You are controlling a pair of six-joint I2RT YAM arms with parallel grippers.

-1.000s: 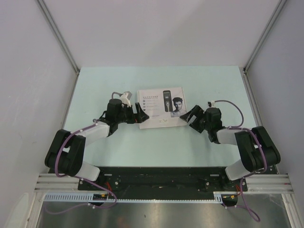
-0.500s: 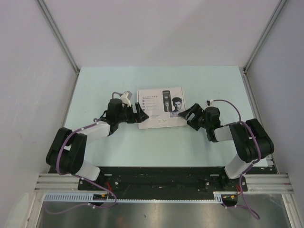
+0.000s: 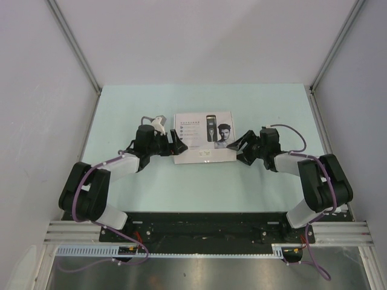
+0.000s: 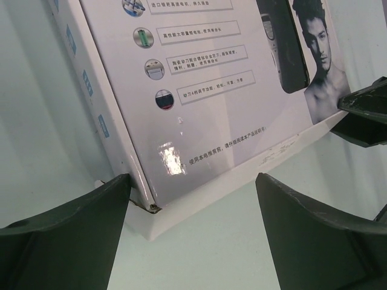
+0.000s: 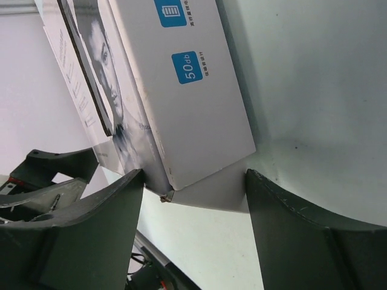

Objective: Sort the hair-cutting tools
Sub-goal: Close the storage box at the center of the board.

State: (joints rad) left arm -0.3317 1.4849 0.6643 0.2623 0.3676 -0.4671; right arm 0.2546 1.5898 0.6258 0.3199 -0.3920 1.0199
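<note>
Along the desk's near edge you have the metal rail (image 3: pixel 205 232) carrying both arm bases. From there the arms reach inward over the smooth, pale green desk (image 3: pixel 199 181). Your left gripper (image 3: pixel 179 145) sits at the near left corner of the white box (image 3: pixel 204 136). Its fingers (image 4: pixel 72 235) are released and spread wide with that corner between them, and one fingertip is right at the box's side wall, touching or nearly so. Your right gripper (image 3: pixel 244 148) is at the near right corner, its fingers (image 5: pixel 302 235) likewise spread and clamping nothing, that corner between them. The box lies about mid-desk with its printed lid (image 4: pixel 199 90) up. The hair-cutting tools themselves cannot be seen in any view. Beyond it, the far half of the desk runs to plain grey walls (image 3: pixel 199 42), with a metal post (image 3: pixel 75 45) rising from each far corner.
</note>
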